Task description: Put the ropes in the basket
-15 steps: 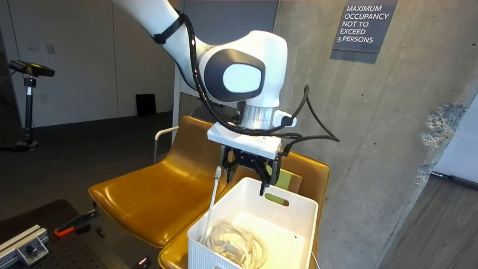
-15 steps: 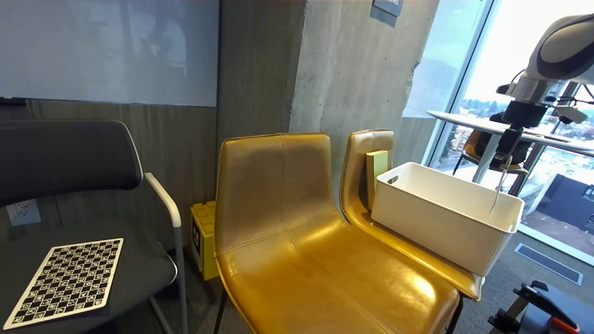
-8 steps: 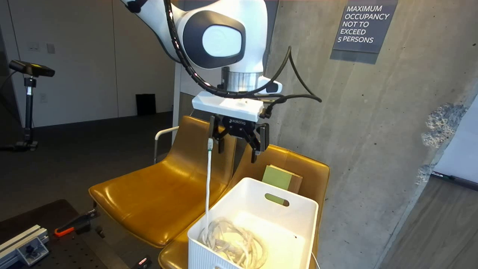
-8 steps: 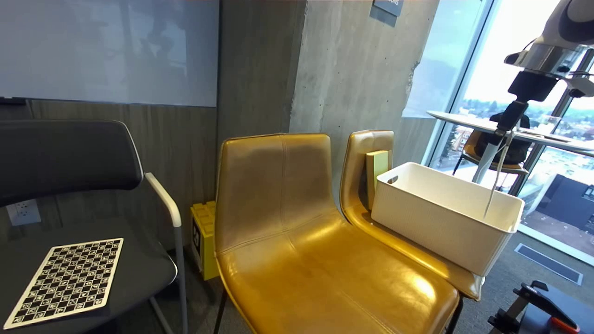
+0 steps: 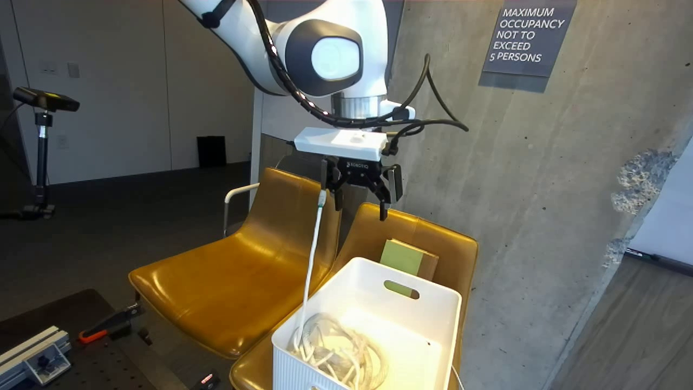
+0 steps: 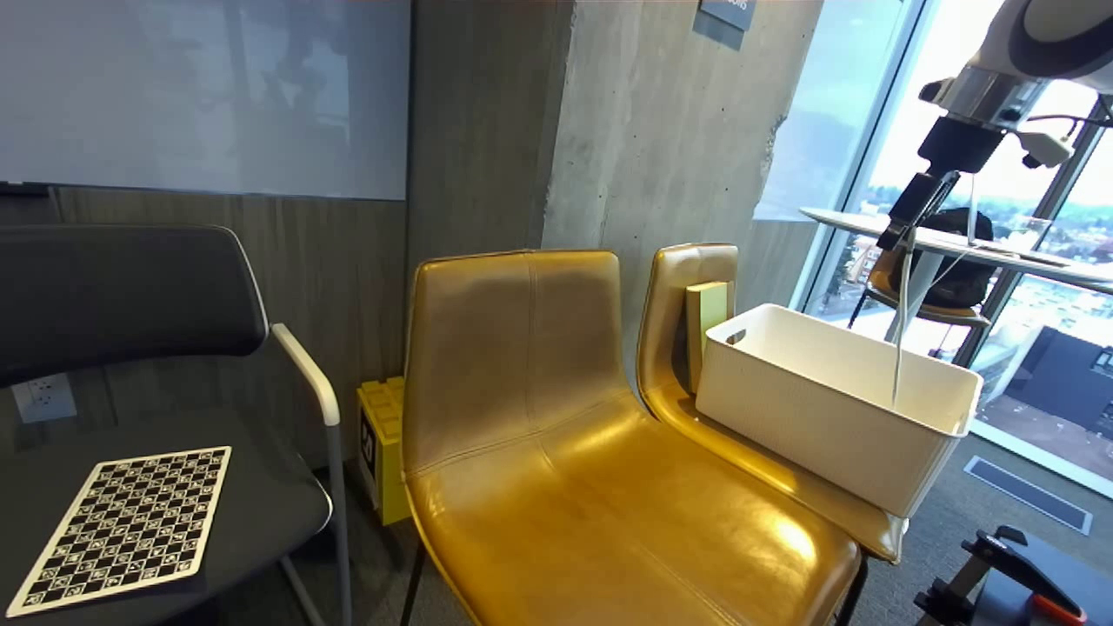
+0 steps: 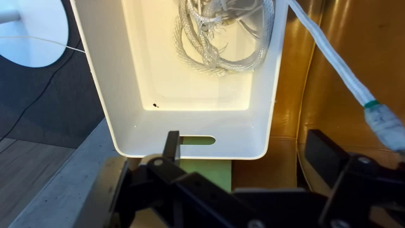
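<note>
The white basket [image 5: 376,284] stands on a tan chair and shows in both exterior views [image 6: 809,417]. Pale ropes [image 5: 354,346] lie coiled inside it; they also show in the wrist view [image 7: 240,66]. My gripper [image 5: 361,206] is above the basket, jaws wide apart with nothing between them. One rope strand [image 5: 312,249] rises from the basket to the outer side of one finger. Its taped end hangs at that finger's outside in the wrist view [image 7: 384,126]. How it is held there is hidden. In an exterior view the strand [image 6: 902,322] hangs into the basket.
A green and brown book [image 5: 402,257] leans on the chair back behind the basket. A second tan chair [image 5: 222,281] stands beside it. A concrete wall [image 5: 520,216] is close by. A dark table with tools [image 5: 108,330] is at lower left.
My gripper has risen from just above the basket's rim and then moved slightly right in an exterior view. The rope end has been pulled up with it. The basket has not moved.
</note>
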